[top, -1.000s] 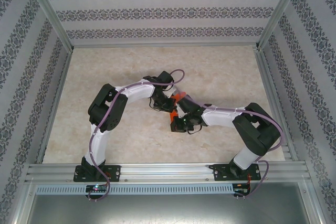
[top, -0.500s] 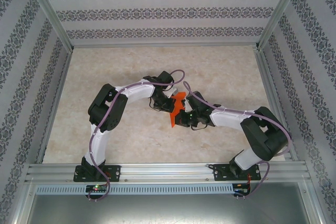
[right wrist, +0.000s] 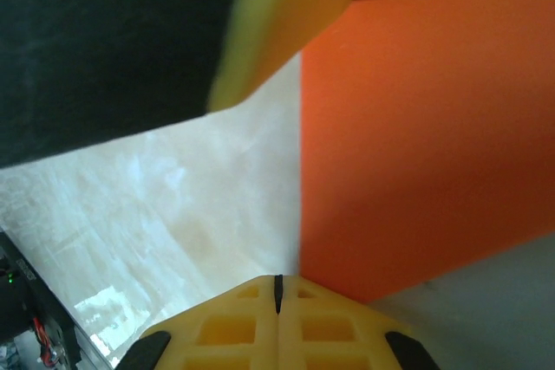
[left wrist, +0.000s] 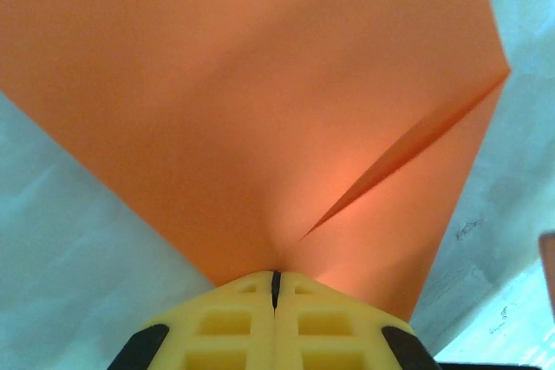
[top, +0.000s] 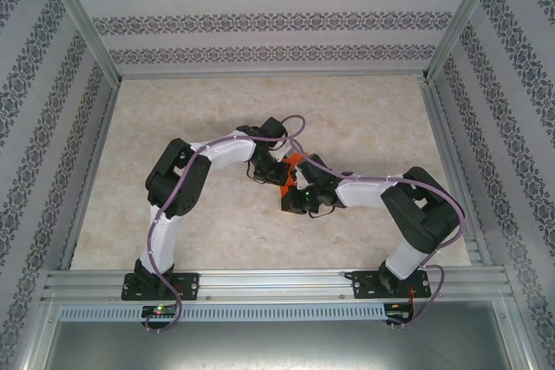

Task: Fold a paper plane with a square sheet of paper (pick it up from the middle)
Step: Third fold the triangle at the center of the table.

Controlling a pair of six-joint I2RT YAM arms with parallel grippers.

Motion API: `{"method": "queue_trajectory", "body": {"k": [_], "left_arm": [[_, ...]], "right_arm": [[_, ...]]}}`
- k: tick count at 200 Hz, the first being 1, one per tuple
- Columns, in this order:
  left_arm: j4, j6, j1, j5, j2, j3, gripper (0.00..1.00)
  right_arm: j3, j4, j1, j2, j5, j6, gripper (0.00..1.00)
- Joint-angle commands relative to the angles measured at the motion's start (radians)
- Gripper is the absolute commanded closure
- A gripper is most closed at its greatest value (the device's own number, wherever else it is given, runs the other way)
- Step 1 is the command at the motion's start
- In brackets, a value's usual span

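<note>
Fingers of the left gripper (left wrist: 275, 276) are clamped on a creased part of the square sheet of paper (left wrist: 217, 101) at the table (top: 364, 119) centre, steadying it, I'd guess, while the right gripper (right wrist: 277, 282), fingers together too, meets its edge.

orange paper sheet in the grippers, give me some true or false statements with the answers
1. The thin bright orange paper sheet is pinched in the shut left gripper. True.
2. The right gripper hangs open, well clear of the paper. False: it is shut, seemingly on the sheet's corner.
3. The sheet is perfectly flat and uncreased. False: a diagonal crease runs across it.
4. Both grippers meet over the middle of the pale marbled table. True.
</note>
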Motion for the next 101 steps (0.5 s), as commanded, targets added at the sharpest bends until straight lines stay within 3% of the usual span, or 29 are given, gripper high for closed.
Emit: {"method": "queue_trajectory", "body": {"k": [1, 25, 54, 101], "left_arm": [[-0.051, 0.025, 0.009, -0.182, 0.138, -0.072, 0.96], [-0.05, 0.025, 0.009, -0.175, 0.127, -0.073, 0.96], [-0.047, 0.029, 0.009, -0.168, 0.11, -0.07, 0.96], [-0.034, 0.029, 0.009, -0.15, 0.085, -0.063, 0.96]], "right_arm": [[0.022, -0.021, 0.011, -0.014, -0.031, -0.036, 1.0], [-0.039, 0.045, -0.066, -0.088, -0.06, -0.002, 1.0], [-0.043, -0.018, -0.178, -0.138, -0.037, -0.048, 1.0], [-0.019, -0.013, -0.316, -0.094, -0.056, -0.079, 0.85]]}}
